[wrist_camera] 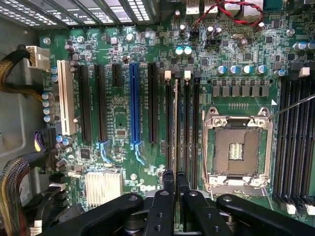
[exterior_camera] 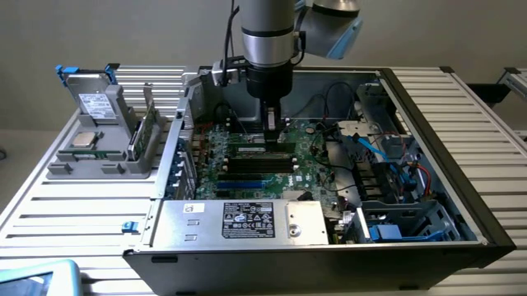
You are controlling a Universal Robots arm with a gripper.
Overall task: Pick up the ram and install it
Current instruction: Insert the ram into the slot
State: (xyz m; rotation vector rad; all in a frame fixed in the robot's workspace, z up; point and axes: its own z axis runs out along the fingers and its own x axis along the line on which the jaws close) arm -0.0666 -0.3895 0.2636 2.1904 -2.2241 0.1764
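The end effector (exterior_camera: 270, 139) stands vertically inside the open computer case (exterior_camera: 461, 185), directly over the motherboard (exterior_camera: 247, 182). In the wrist view its two black fingers are closed almost together and appear to pinch the upper edge of the ram (wrist_camera: 176, 123), which is seen edge-on as a thin pale line along a memory slot. In the exterior view the ram (exterior_camera: 260, 148) hangs from the gripper above the board, appearing beyond the bank of black slots (exterior_camera: 259, 165). It is not yet seated. For this step, keep the stick upright and parallel to the slot walls, centre it between the white end latches (wrist_camera: 168, 74), and press straight down with even load; any tilt would probably jam one end or stress the thin board. The ram is a rigid, narrow green laminate with a pale sticker, and its edges give little grip area. The motherboard is a densely populated glossy green board with long plastic expansion slots, one of them blue (wrist_camera: 133, 108), a finned metal heatsink (wrist_camera: 103, 187) and a square metal processor socket (wrist_camera: 237, 147) just beside the memory bank. A grey moulded holder (exterior_camera: 99, 168) rests on the slatted tabletop (exterior_camera: 74, 209) outside the case.
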